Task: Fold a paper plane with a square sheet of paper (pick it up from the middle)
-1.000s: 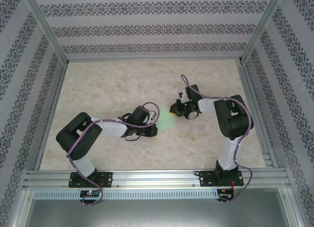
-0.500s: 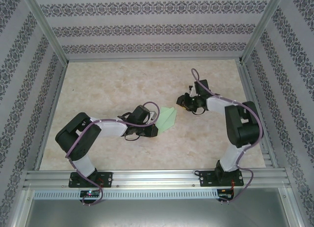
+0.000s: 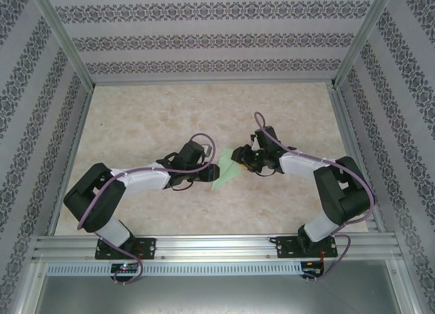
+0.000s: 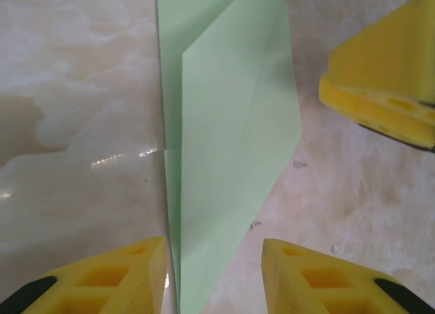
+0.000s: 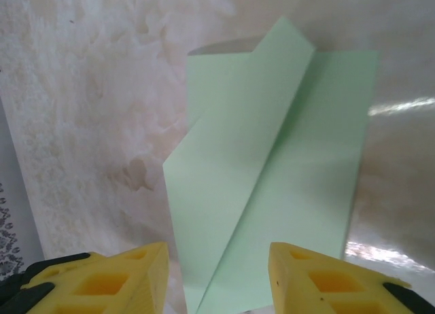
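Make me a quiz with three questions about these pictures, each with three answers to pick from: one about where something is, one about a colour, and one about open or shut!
1. Where does the paper plane lie?
A. between the two pincers
B. on the metal rail
C. in the far left corner

2. What colour is it?
A. pink
B. pale green
C. blue

3. How do the left pincer's jaws stand?
A. shut tight
B. clamped on a cup
C. apart

Answers:
1 A: the top view has it on the table, with the left pincer on one side and the right pincer on the other.
2 B: both wrist views show pale green paper.
3 C: its yellow fingers sit apart, with the paper lying between them.
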